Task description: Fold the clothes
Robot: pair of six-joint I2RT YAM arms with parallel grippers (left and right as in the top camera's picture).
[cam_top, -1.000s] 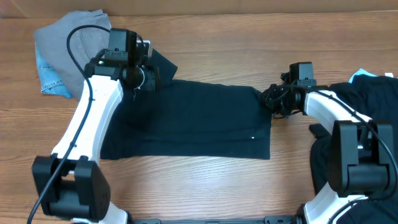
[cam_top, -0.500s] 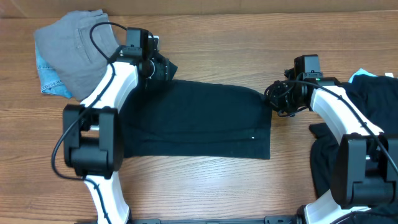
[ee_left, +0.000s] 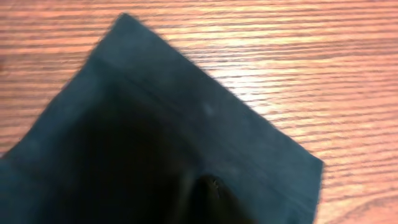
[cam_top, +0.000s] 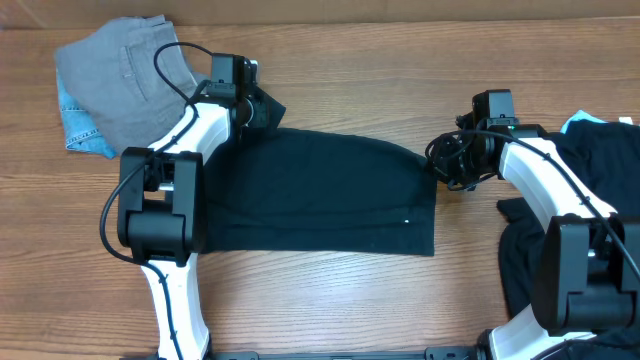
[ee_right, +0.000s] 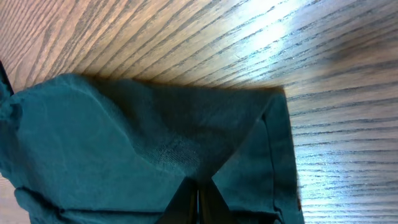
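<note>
A black garment (cam_top: pixel 320 190) lies spread flat across the middle of the wooden table. My left gripper (cam_top: pixel 258 108) is at its far left corner, shut on the cloth. In the left wrist view that corner of the garment (ee_left: pixel 155 106) covers the lower left of the frame, and the left gripper (ee_left: pixel 205 194) shows only as a dark fingertip under the fabric. At the garment's far right corner my right gripper (cam_top: pixel 440 160) is shut on the fabric. The right wrist view shows the right gripper (ee_right: pixel 198 196) with fingers pressed together, pinching a raised fold of the garment (ee_right: pixel 93 143).
A grey garment (cam_top: pixel 115 70) lies crumpled at the far left corner, with light blue cloth (cam_top: pixel 75 125) under its edge. A pile of dark clothes (cam_top: pixel 600 170) sits at the right edge, with a light blue scrap (cam_top: pixel 580 122) on top.
My left gripper has moved a little right onto the garment's far left corner and closed on it. The right gripper has stayed shut on its corner, almost still.
</note>
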